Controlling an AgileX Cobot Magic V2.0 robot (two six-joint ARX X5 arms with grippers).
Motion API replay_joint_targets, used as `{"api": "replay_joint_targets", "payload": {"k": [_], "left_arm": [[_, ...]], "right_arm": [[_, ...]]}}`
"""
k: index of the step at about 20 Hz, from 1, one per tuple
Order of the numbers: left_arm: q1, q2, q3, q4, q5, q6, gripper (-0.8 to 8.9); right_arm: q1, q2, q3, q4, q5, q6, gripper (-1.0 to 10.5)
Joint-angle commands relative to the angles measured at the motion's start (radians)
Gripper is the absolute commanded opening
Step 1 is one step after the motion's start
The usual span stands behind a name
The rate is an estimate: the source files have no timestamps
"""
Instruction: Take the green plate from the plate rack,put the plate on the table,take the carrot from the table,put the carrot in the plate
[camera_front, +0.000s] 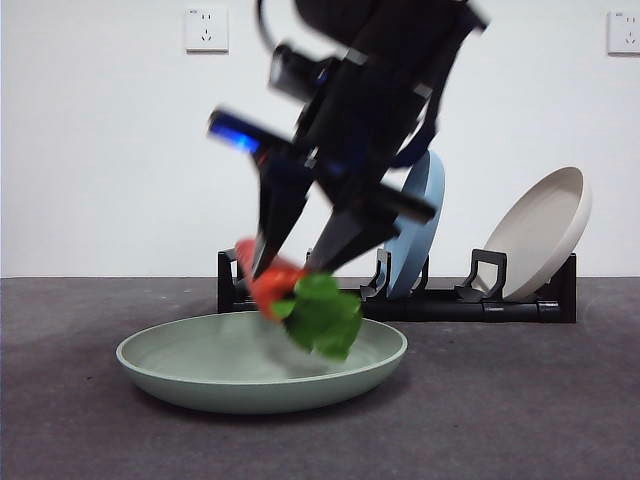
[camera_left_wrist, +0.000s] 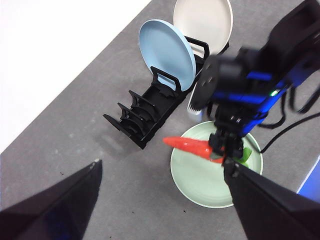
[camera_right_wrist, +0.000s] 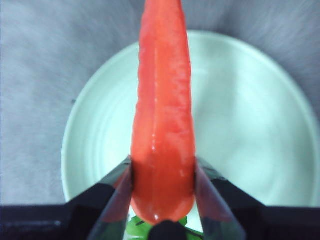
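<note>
- Your right gripper (camera_left_wrist: 223, 150), at centre right of the frame, grips the carrot (camera_left_wrist: 192, 146) above the green plate (camera_left_wrist: 200, 185).
- The plate rack (camera_left_wrist: 150, 112), upper centre, holds a blue plate (camera_left_wrist: 165, 52) and a beige plate (camera_left_wrist: 202, 20).
- Your left gripper's (camera_left_wrist: 160, 205) jaws stand wide apart along the bottom.

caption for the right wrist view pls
Right tool grips the carrot above the green plate.

Orange-red carrot (camera_front: 270, 285) with bright green leaves; pale sage-green plate (camera_front: 190, 375), plain and unpatterned. Black plate rack (camera_left_wrist: 145, 112) bearing a light blue plate (camera_left_wrist: 165, 52) and a beige plate (camera_left_wrist: 202, 20). Dark grey, faintly speckled table (camera_front: 520, 400). Black right gripper (camera_right_wrist: 162, 187) jaws, blue accents on the arm. Black left gripper (camera_left_wrist: 162, 200) jaws. White wall (camera_front: 100, 150), white sockets (camera_front: 206, 29).
</note>
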Motion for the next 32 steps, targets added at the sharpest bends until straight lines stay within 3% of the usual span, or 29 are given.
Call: {"api": "replay_joint_targets", "payload": {"k": [1, 8, 9, 12, 13, 18, 22, 32], "left_arm": [[0.002, -0.002, -0.002, -0.029, -0.001, -0.014, 4.09], [0.002, -0.002, -0.002, -0.029, -0.001, -0.037, 4.09], [0.002, -0.002, -0.002, -0.029, -0.002, -0.037, 4.09], [0.002, -0.002, -0.002, -0.029, -0.002, -0.037, 4.09], [0.002, -0.002, -0.002, -0.029, -0.002, -0.037, 4.09], [0.002, -0.002, -0.002, -0.029, -0.002, -0.041, 4.09], [0.002, -0.002, -0.002, -0.029, -0.002, -0.041, 4.09], [0.002, -0.002, -0.002, -0.047, 0.000, -0.044, 4.09]], "right_arm": [[0.019, 0.065, 0.034, 0.008, -0.001, 0.001, -0.2], [0.031, 0.134, 0.038, -0.051, 0.032, -0.040, 0.0], [0.031, 0.134, 0.038, -0.052, 0.026, -0.040, 0.8], [0.031, 0.134, 0.039, -0.053, 0.026, -0.040, 4.8], [0.035, 0.134, 0.039, -0.053, 0.026, -0.040, 5.1], [0.038, 0.095, 0.062, -0.068, 0.028, -0.040, 5.1], [0.038, -0.052, 0.075, -0.091, 0.034, -0.048, 5.1], [0.038, -0.517, 0.075, -0.444, 0.032, -0.067, 5.0]]}}
